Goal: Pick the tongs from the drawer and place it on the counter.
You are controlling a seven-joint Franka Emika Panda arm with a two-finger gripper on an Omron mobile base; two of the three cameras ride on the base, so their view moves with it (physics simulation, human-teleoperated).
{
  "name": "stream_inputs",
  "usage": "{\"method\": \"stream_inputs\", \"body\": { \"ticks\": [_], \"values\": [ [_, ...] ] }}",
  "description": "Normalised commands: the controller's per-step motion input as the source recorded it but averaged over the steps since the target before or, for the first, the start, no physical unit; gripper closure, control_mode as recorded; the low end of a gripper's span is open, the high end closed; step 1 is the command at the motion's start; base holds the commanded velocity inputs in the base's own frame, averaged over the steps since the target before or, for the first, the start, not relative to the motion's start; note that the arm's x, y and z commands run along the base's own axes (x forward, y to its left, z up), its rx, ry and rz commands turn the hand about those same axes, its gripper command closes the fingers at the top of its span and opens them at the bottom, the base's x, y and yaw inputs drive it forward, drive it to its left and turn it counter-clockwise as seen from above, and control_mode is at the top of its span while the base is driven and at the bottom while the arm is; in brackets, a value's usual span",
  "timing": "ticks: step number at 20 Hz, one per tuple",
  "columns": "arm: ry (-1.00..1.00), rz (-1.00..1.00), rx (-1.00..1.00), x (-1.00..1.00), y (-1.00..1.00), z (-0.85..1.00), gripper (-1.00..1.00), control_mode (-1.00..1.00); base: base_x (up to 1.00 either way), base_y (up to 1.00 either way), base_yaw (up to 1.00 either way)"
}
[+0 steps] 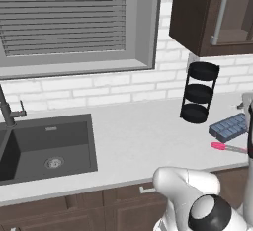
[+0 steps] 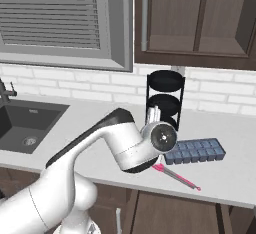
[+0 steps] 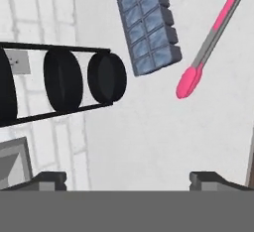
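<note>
The tongs [image 3: 213, 35] lie flat on the tabletop [image 1: 143, 136], pink tip and grey arms resting free on the pale stone, just beside the ice tray [image 3: 144, 23]. From the right base view they [image 2: 176, 176] sit near the front edge, the tray [image 2: 196, 150] right behind them. In the left base view they [image 1: 228, 147] show far right, below the tray [image 1: 228, 127].

The gripper [image 3: 128, 179] hangs above the surface, looking down, its fingers [image 3: 49, 179] spread wide with nothing between them. That gap and the clear white stone under it suggest a release: the tongs are apart from the hand, well off to one side.

The black three-tier rack [image 1: 198, 92] stands upright against the brick wall, out of the way. The sink [image 1: 47, 148] sits far left, untouched by any of this.

I judge the placement done: the tongs rest stable, flat, not overhanging the edge as far as the views show. All that's left is lifting the hand away without brushing tray or rack.
</note>
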Motion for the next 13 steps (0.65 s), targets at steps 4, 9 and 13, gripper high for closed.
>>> {"method": "stream_inputs", "body": {
  "ticks": [4,9,13],
  "values": [
    [-0.05,0.30,-0.07,0.00,1.00,0.99,-1.00,-1.00,0.00,0.00,0.00],
    [-0.16,0.25,-0.08,0.00,1.00,0.69,-1.00,-1.00,0.00,0.00,0.00],
    [-0.18,0.20,-0.12,-0.05,0.99,0.16,-1.00,-1.00,0.00,0.00,0.00]
  ]
}}
